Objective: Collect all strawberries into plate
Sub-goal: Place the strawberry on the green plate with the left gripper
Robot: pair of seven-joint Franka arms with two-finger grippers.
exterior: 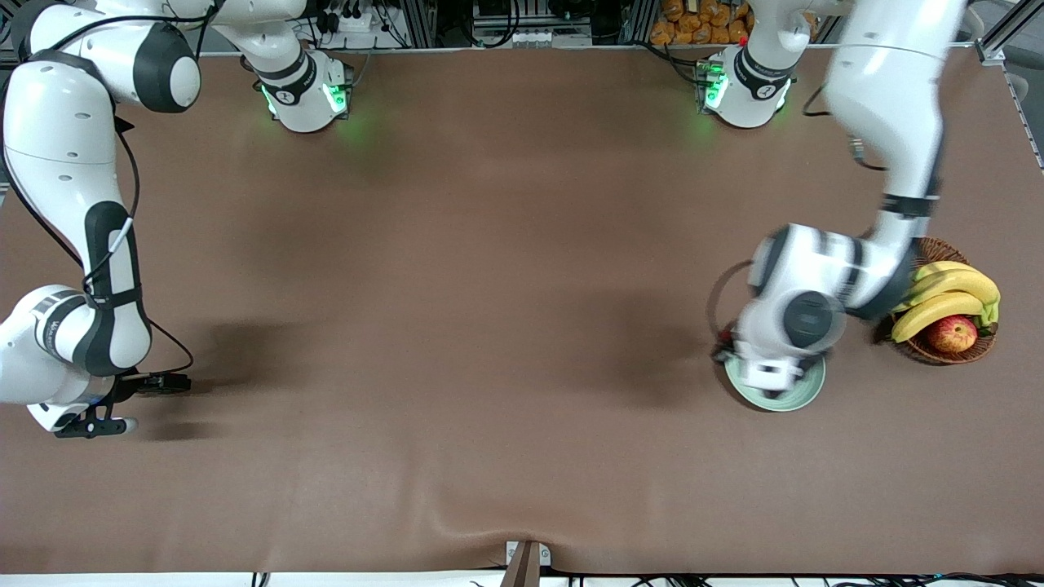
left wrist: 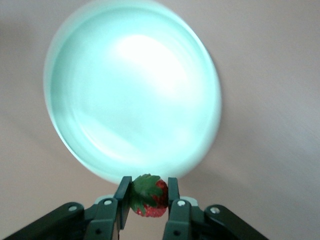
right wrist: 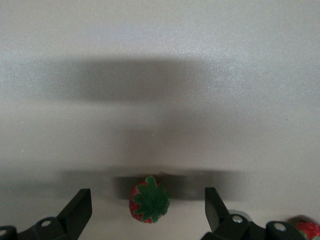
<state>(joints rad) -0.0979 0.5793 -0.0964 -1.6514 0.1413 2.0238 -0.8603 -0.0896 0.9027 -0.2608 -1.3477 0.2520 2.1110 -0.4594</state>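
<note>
My left gripper (left wrist: pixel 148 194) is shut on a strawberry (left wrist: pixel 150 196), red with a green leafy top, and holds it in the air just off the rim of the plate (left wrist: pixel 132 90). The plate (exterior: pixel 795 401), pale mint green, lies toward the left arm's end of the table, mostly under the left hand. My right gripper (right wrist: pixel 146 193) stands open close over the table at the right arm's end, its fingers either side of a second strawberry (right wrist: pixel 148 205) that lies on the cloth, touching neither. A third strawberry (right wrist: pixel 307 229) lies just beside that gripper.
A brown wicker basket (exterior: pixel 950 357) with bananas (exterior: pixel 950 285) and a red-yellow apple (exterior: pixel 951 333) stands beside the plate, closer to the table's end. The left arm's forearm hangs over the basket's rim. Brown cloth covers the table.
</note>
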